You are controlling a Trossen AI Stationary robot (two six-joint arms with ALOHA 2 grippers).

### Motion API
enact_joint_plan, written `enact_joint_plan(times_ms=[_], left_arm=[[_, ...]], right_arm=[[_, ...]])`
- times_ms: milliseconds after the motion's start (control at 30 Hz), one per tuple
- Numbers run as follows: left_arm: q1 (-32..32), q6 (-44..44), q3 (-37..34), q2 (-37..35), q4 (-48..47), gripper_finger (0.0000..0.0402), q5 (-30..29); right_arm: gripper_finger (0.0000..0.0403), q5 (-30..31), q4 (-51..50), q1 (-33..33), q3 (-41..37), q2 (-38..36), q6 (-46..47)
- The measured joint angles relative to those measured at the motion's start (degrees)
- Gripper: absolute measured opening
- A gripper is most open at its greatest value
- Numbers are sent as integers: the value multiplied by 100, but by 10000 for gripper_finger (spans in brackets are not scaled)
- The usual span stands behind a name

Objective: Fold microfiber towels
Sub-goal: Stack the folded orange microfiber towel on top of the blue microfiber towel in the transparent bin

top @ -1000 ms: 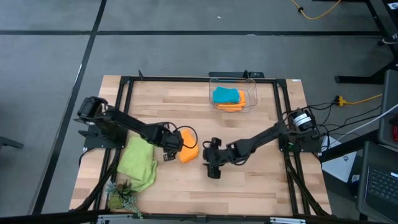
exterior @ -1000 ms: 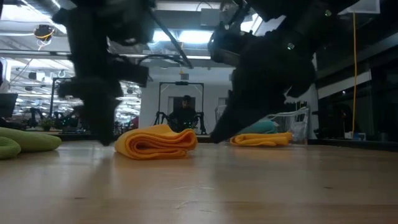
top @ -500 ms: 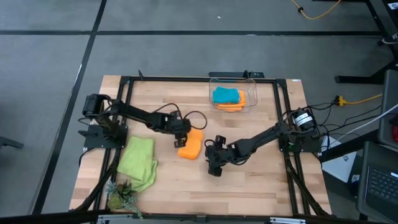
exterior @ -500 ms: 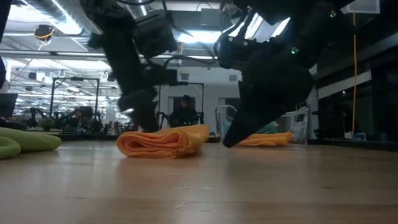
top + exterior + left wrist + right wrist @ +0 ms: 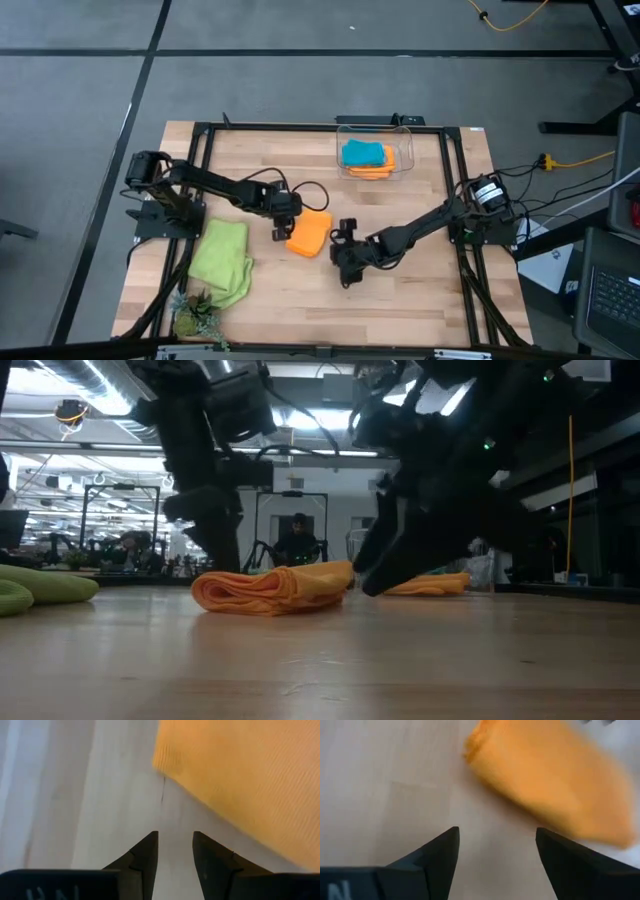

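**Four towels on the table, both grippers empty beside the folded orange one**

From above, four microfiber towels can be counted: one folded orange towel [image 5: 308,233] mid-table, one lime green towel [image 5: 224,259] near the left front, and a turquoise towel [image 5: 363,154] stacked on a second orange towel [image 5: 377,170] inside a clear bin [image 5: 405,135] at the back. One small plant [image 5: 195,318] sits at the front left corner of the table [image 5: 420,300]. The left arm reaches in from its base, its left gripper [image 5: 279,222] just beside the folded towel's left edge. The right arm stretches low across the table, its right gripper [image 5: 343,258] just right of that towel.

At table height, the folded orange towel [image 5: 272,587] lies flat between two dark arms coming down from above; the green towel [image 5: 40,588] rests far to one side.

The left wrist view shows two fingers [image 5: 145,860] parted narrowly over bare wood, holding nothing, the orange cloth [image 5: 245,785] ahead.

The right wrist view shows fingers [image 5: 437,857] spread wide and empty, the orange towel [image 5: 555,780] beyond them.
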Motion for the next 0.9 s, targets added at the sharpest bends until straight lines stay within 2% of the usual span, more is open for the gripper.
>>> enact_joint_plan(times_ms=[133, 233, 600, 900], left_arm=[[-1, -4, -1, 149, 30, 115, 177], [-2, -7, -6, 299, 186, 115, 237], [-26, 30, -6, 372, 575, 115, 403], [-45, 42, -6, 407, 473, 115, 662]], right_arm=[[264, 819, 151, -28, 2, 161, -1550], [264, 995, 349, -95, 0, 352, -2551], [264, 1277, 784, -180, 11, 623, -3584], [264, 1004, 929, -248, 9, 627, -4782]])
